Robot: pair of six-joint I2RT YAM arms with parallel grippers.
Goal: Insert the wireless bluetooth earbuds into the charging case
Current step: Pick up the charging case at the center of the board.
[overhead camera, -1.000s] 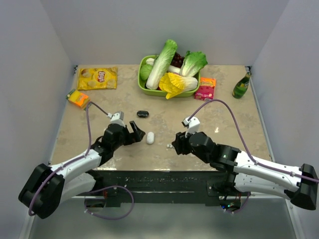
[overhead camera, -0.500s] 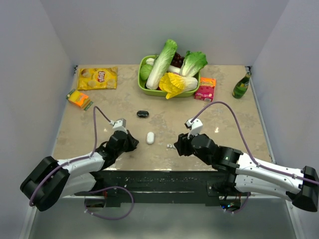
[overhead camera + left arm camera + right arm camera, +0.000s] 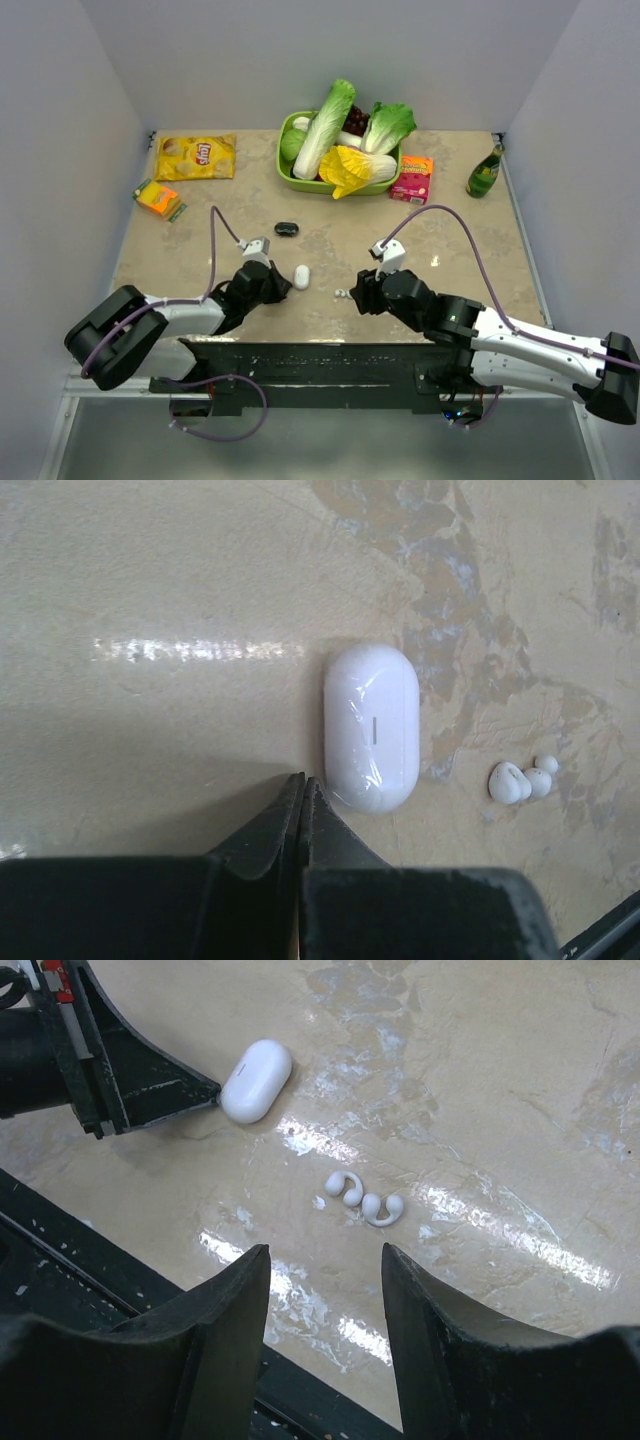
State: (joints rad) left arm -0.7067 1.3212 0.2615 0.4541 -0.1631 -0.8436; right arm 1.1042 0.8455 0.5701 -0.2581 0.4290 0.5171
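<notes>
The charging case [image 3: 301,277] is a glossy white oval lying closed on the marbled tabletop, also seen in the left wrist view [image 3: 371,728] and the right wrist view [image 3: 256,1067]. My left gripper [image 3: 303,780] is shut with nothing in it, its tips at the case's near left corner, touching it or nearly so. Two small white hook-shaped earbuds [image 3: 363,1200] lie side by side on the table, right of the case [image 3: 520,780]. My right gripper [image 3: 325,1250] is open just short of the earbuds and holds nothing.
A small black oval object [image 3: 286,229] lies behind the case. At the back stand a green tray [image 3: 287,170] of vegetables, a yellow chip bag [image 3: 196,156], an orange box [image 3: 157,197], a pink box [image 3: 412,178] and a green bottle [image 3: 485,172]. The table's front edge runs just below both grippers.
My left gripper has gone from open to shut and has slid right, up to the case's left side. The right gripper has barely moved.
</notes>
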